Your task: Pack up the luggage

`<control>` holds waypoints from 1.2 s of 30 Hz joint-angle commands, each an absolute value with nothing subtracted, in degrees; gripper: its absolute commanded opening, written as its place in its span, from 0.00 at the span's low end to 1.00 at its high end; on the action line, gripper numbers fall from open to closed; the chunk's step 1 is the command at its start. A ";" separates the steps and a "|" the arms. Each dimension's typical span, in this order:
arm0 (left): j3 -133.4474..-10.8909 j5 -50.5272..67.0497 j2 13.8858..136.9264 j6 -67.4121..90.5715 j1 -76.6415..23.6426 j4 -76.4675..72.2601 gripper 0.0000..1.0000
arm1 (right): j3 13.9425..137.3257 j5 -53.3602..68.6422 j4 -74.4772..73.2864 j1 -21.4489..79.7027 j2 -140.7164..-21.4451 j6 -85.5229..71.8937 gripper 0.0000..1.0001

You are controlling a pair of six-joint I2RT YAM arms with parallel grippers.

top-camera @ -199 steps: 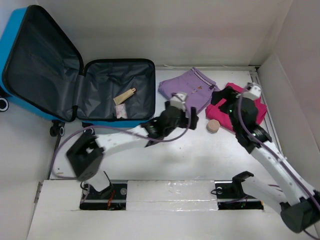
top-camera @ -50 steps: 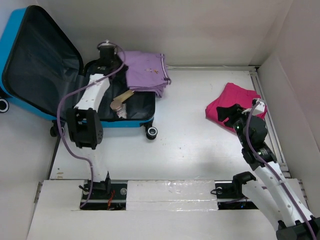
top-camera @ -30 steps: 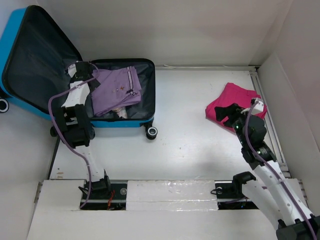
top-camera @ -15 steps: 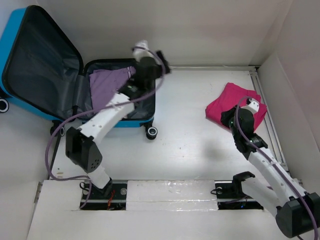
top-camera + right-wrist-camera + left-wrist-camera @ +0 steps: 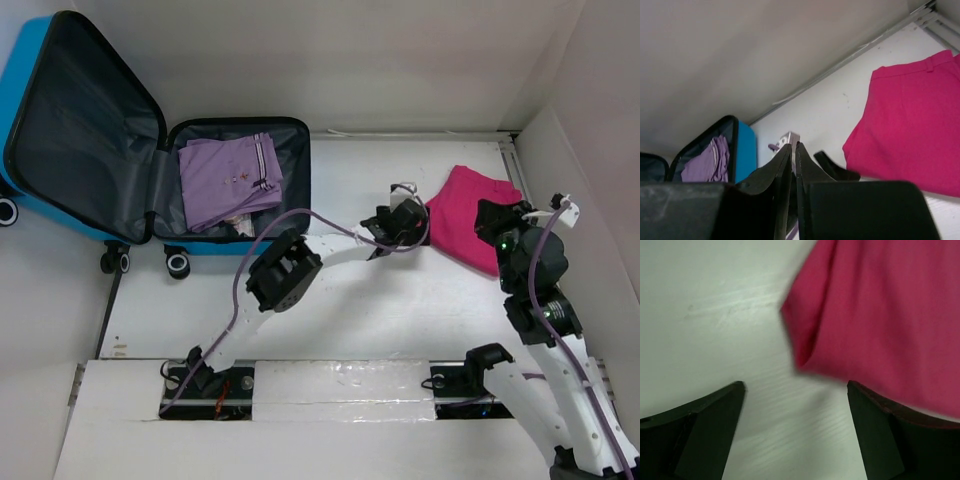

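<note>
The luggage (image 5: pixel 80 120) is a bright blue suitcase lying open at the far left, lid tilted up, its blue wall (image 5: pixel 745 150) also showing in the right wrist view. A folded purple garment (image 5: pixel 225 185) lies in its base half. A pink garment (image 5: pixel 462 215) lies on the table at the right. My left gripper (image 5: pixel 410 222) is stretched out low to the pink garment's left edge, open (image 5: pixel 795 387), one fingertip (image 5: pixel 860 395) over the pink cloth (image 5: pixel 880 315). My right gripper (image 5: pixel 492 225) hangs above the garment's right side, shut (image 5: pixel 793 145) and holding nothing.
A white side wall (image 5: pixel 590 200) stands close on the right, with a metal rail (image 5: pixel 520 165) along the table's edge. The suitcase's wheels (image 5: pixel 178 265) face the table's middle. Small items (image 5: pixel 240 225) peek out under the purple garment.
My left arm swung from the suitcase across to the pink garment, leaving the purple garment inside. My right gripper shut and moved right, still above the pink garment.
</note>
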State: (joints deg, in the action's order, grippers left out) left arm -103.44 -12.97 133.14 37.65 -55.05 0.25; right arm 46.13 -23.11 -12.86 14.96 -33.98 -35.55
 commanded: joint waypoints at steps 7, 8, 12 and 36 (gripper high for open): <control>-119.51 -9.93 144.90 41.48 -55.11 2.01 0.69 | 43.95 -12.41 -12.66 14.68 -34.45 -32.87 0.18; -122.23 -9.93 146.15 41.48 -55.11 2.63 0.64 | 43.42 -12.39 -12.66 14.68 -34.45 -32.87 0.18; -121.65 -11.24 147.22 41.58 -55.11 3.43 0.11 | 43.42 -11.87 -12.66 14.68 -34.45 -32.35 0.21; -89.01 -19.69 112.52 34.80 -39.11 -4.55 0.76 | 39.99 -4.83 -6.42 14.68 -41.04 -31.11 0.33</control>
State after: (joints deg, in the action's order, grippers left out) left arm -96.12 -19.66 124.29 35.99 -36.10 -0.01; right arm 40.07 -5.76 -11.05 14.96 -41.19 -32.10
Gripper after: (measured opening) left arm 0.761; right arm 0.326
